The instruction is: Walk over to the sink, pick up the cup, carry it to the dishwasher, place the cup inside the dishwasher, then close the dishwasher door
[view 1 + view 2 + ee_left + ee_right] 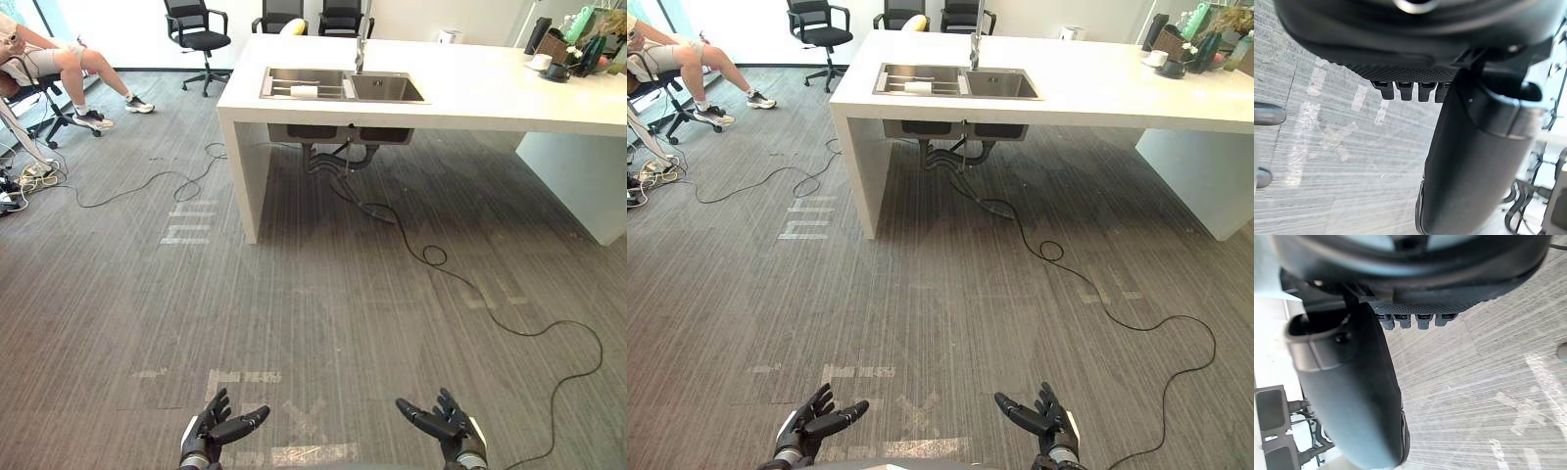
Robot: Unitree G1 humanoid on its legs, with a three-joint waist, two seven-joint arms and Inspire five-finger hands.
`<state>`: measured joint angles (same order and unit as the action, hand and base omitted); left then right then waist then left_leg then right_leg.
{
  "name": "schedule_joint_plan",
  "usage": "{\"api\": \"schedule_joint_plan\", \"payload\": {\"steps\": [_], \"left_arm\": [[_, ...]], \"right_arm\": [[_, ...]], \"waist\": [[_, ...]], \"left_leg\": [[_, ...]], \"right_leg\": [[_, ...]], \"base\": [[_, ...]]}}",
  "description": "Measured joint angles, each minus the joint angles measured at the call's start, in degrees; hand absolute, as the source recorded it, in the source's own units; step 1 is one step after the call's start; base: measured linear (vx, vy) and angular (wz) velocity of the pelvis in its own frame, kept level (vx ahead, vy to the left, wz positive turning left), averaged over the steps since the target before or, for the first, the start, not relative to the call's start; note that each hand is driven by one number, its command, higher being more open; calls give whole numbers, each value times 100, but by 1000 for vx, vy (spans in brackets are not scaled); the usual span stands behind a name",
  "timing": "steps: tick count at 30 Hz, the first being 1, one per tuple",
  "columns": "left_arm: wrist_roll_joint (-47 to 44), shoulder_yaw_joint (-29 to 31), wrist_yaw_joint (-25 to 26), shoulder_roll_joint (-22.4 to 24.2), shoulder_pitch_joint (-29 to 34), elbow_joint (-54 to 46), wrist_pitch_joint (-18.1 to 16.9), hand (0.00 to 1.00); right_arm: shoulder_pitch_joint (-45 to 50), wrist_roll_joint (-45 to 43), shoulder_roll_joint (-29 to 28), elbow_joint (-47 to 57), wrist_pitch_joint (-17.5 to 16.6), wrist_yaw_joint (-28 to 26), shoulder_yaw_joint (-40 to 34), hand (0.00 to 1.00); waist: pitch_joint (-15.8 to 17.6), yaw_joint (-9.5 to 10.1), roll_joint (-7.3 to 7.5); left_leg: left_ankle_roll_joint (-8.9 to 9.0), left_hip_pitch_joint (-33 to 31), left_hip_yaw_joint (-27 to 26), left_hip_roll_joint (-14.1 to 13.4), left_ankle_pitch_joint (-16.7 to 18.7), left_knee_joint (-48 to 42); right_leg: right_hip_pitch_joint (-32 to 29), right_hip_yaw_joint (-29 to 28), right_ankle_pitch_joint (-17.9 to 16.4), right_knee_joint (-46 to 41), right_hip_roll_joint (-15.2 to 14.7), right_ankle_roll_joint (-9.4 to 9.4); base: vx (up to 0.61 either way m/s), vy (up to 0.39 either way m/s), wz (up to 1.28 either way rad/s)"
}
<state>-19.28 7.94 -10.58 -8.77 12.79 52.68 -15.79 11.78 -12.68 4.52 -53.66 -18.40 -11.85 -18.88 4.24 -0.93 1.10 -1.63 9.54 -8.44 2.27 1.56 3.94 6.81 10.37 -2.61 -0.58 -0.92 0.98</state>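
While our left hand (211, 428) and right hand (446, 421) hover empty, fingers spread, the white cup (305, 91) lies well ahead in the left basin of the sink (387, 90).

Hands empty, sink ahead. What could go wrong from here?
1. The cup lies low in the sink beside the faucet: the right robot hand or left robot hand, both open now, might knock it while reaching in.
2. A floor cable by the left end of the counter could snag a drifting walk, near the seated person.
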Motion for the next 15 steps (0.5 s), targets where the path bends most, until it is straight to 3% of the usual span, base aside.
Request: {"api": "schedule_joint_plan", "payload": {"steps": [15], "left_arm": [[27, 287, -85, 88, 85, -161, -84, 100]], "right_arm": [[-6, -66, 52, 280, -56, -156, -107, 100]], "waist": [[24, 1, -24]], "left_leg": [[0, -1, 16, 1, 0, 40]], "right_leg": [[-6, 52, -7, 1, -1, -1]], "base": [[0, 0, 0]]}}
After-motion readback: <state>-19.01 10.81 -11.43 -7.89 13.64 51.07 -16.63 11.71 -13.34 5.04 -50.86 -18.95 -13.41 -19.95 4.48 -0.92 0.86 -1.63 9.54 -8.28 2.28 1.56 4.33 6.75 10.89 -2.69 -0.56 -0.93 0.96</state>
